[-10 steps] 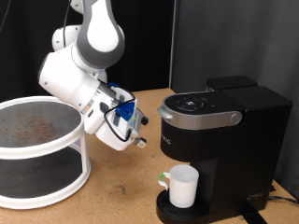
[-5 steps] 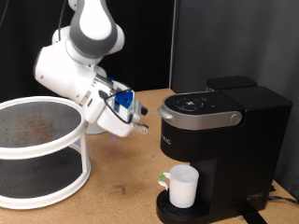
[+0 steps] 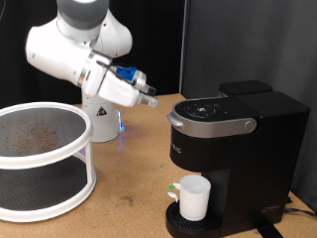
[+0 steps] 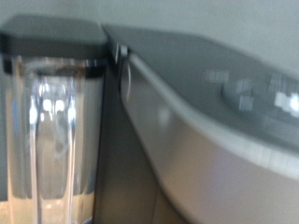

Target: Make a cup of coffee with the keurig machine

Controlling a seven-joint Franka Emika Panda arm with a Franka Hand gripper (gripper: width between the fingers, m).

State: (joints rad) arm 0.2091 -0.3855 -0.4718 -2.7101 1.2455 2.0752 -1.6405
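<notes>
Cup (image 3: 193, 198) on keurig machine (image 3: 238, 149) drip tray, lower centre: light, rigid; grip sidewall. Gripper (image 3: 149, 96) upper centre, holds nothing seen; finger spread unclear.

Arm (image 3: 74, 50), upper left of exterior frame: glossy white rounded shells, grey joint segment at top. Hand end carries blue parts and dark cabling. Gripper (image 3: 149, 98): small, dark-tipped. White base (image 3: 101, 121), blue glow beside it.

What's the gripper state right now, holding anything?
Gripper: in the air at the exterior view's left of the keurig machine, nothing visible between its fingers; open or shut cannot be told. The cup stands on the drip tray.
</notes>
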